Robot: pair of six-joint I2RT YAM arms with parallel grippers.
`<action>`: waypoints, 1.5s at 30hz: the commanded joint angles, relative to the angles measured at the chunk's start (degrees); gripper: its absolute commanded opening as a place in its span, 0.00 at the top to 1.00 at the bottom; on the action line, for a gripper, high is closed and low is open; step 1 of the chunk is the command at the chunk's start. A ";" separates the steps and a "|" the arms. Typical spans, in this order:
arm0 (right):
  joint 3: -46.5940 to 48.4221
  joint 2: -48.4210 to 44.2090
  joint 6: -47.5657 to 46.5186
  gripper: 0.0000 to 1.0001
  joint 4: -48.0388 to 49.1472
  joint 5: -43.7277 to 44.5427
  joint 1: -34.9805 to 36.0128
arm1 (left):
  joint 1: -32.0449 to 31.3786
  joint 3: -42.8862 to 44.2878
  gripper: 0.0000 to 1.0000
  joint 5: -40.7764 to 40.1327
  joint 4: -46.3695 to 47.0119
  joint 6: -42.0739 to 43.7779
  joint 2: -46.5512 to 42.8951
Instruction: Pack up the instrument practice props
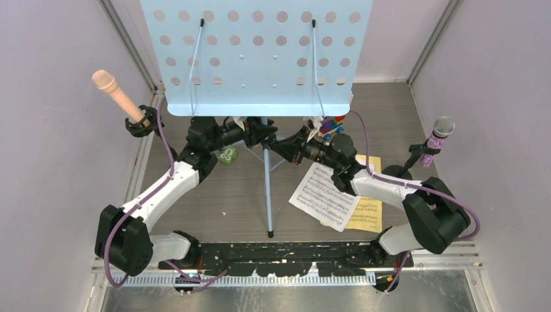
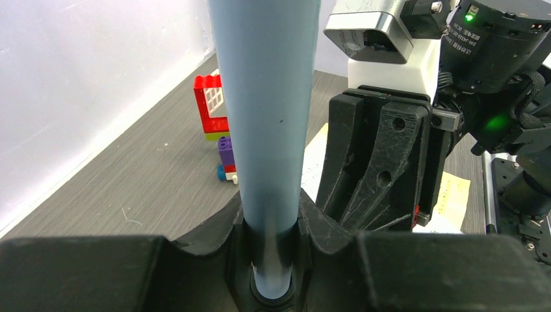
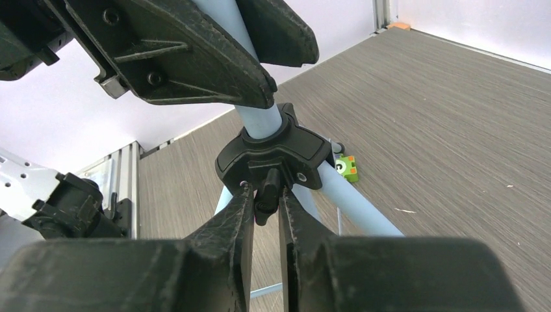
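The pale-blue perforated music rack (image 1: 256,55) stands at the back centre on a thin pole (image 1: 268,195) with tripod legs. My left gripper (image 2: 271,221) is shut around that pole (image 2: 266,117) just above the black tripod hub (image 3: 273,153). My right gripper (image 3: 266,195) is partly open around the small black knob (image 3: 268,188) of the hub, from the other side. A white score sheet (image 1: 325,195) overlaps a yellow one (image 1: 366,211) on the table at the right. The peach microphone (image 1: 117,91) sits in a black holder (image 1: 141,122) at the left, the purple glitter microphone (image 1: 436,140) in another at the right.
A colourful toy brick car (image 1: 331,125) stands behind the right gripper, under the rack's edge. A small green block (image 1: 227,155) lies by the left arm. Pale walls close in on both sides, and a metal rail runs along the near edge.
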 commanded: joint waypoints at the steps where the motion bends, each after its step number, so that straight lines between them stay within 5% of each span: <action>1: -0.41 -2.84 -2.47 0.82 1.90 1.64 0.22 | -0.83 1.24 1.00 5.30 -0.76 0.74 -1.37; 7: 0.47 -2.68 -2.79 0.80 1.79 1.75 0.22 | -0.83 1.27 1.00 5.30 -0.83 0.82 -1.38; 10: 0.31 -3.00 -3.15 0.68 1.91 2.15 0.22 | -0.83 1.27 1.00 5.30 -0.91 0.89 -1.30; 14: -0.25 -4.11 -4.04 0.66 1.84 3.39 0.18 | -0.83 1.20 1.00 5.30 -0.90 0.90 -1.38; 32: -0.27 -3.97 -5.01 0.68 -0.36 2.17 0.18 | -0.83 1.15 1.00 5.40 -1.00 1.08 -1.21; 45: 1.18 -1.53 -4.03 0.82 0.06 -1.03 0.22 | -0.83 1.14 1.00 5.39 -1.00 1.00 -1.10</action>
